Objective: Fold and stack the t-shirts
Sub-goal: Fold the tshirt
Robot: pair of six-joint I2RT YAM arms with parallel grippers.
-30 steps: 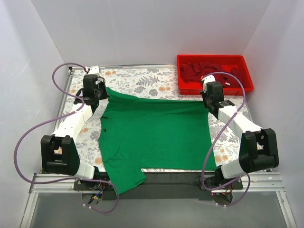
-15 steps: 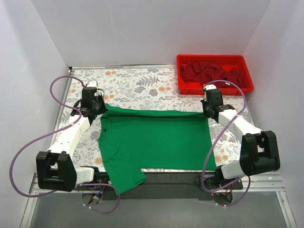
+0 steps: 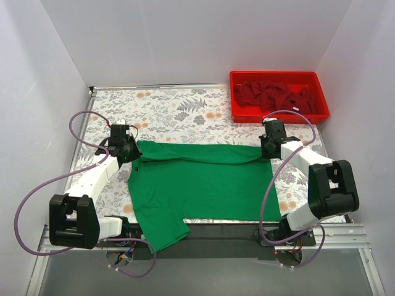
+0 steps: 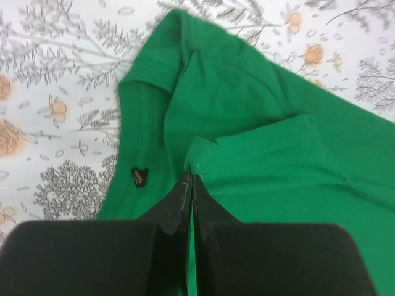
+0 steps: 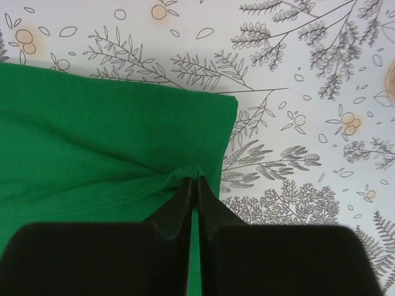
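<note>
A bright green t-shirt [image 3: 197, 182] lies spread on the floral table, its far edge folded over toward me and one sleeve hanging off the near edge. My left gripper [image 3: 131, 151] is shut on the shirt's far left corner, by the collar and its black tag [image 4: 139, 177]; green cloth [image 4: 247, 166] sits pinched at the tips [image 4: 191, 179]. At the far right corner my right gripper [image 3: 266, 150] is shut on the hem; the cloth [image 5: 111, 154] bunches at its tips [image 5: 196, 180]. Dark red t-shirts [image 3: 274, 94] lie heaped in the bin.
A red plastic bin [image 3: 279, 113] stands at the table's back right, just beyond my right gripper. Floral tablecloth [image 3: 179, 111] shows bare behind the shirt. White walls close in on three sides. Purple cables loop from both arms.
Both grippers have come toward me, carrying the shirt's far edge over the body, so the shirt is shorter front to back.
</note>
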